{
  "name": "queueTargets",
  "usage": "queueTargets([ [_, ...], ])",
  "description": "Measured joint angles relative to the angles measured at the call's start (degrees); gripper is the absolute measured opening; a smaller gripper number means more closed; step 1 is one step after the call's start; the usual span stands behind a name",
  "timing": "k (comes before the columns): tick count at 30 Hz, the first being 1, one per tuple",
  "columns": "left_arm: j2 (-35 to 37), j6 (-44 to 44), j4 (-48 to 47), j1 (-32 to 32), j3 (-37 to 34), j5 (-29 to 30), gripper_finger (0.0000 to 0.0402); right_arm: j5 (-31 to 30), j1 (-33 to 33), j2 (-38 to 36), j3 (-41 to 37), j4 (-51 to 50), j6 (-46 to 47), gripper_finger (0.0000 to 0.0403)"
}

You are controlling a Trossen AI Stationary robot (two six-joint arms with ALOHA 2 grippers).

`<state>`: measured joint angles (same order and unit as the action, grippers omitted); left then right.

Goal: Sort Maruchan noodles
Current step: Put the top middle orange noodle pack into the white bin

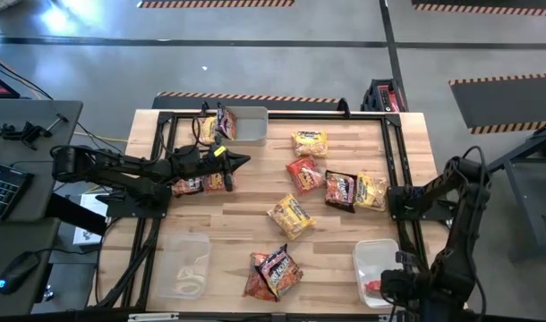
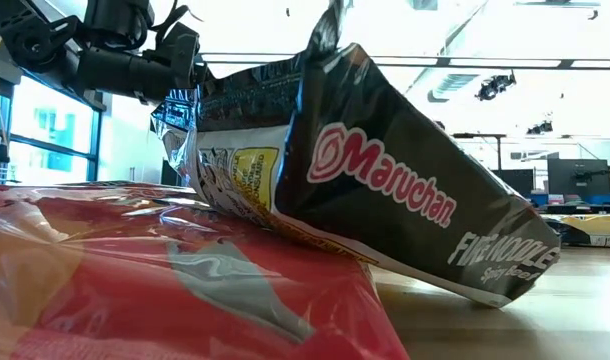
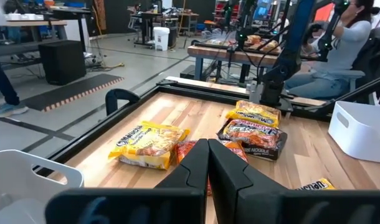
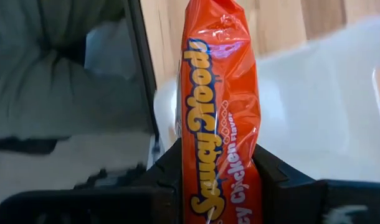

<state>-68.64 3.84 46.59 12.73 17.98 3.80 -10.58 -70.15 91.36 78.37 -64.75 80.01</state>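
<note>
Right pincer (image 4: 218, 180) pinches a red-orange packet (image 4: 220, 112) upright over the clear bin (image 1: 377, 268) at lower right of the high view; best to lower it well inside the walls before letting go. Left pincer (image 3: 209, 165) is pressed together, empty, upper left near the white bin (image 1: 246, 125). Only the right wrist view shows that grip; the high view shows loose packets (image 1: 291, 215) mid-table.

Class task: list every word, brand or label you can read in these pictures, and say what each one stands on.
"Maruchan": dark packet, low view.
"FIRE NOODLE": same dark packet, lower corner; the small line beneath is too blurred.
"Saucy Noods": orange packet clamped in the right hand.
"Chicken Flavor": same orange packet.
Packets on the table in the high and left wrist views: print too small.
</note>
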Motion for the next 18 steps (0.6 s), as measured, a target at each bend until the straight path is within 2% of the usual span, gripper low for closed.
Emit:
queueTargets([
  [3,0.0,0.0,0.0,-0.01,0.0,0.13,0.0,4.93,-0.04,-0.19,-0.06,-0.95,-0.63,0.0083],
  [5,0.0,0.0,-0.03,-0.02,0.0,0.47,0.0,5.6,-0.09,-0.19,-0.64,-0.57,-1.98,0.0083],
  [10,0.0,0.0,-0.09,-0.02,0.0,1.65,0.0,0.54,0.0,-0.17,-2.3,2.05,-5.73,0.0083],
  [18,0.0,0.0,-0.33,0.0,0.0,1.83,0.0,-3.49,-0.02,-0.08,-2.34,3.08,-6.51,0.0083],
])
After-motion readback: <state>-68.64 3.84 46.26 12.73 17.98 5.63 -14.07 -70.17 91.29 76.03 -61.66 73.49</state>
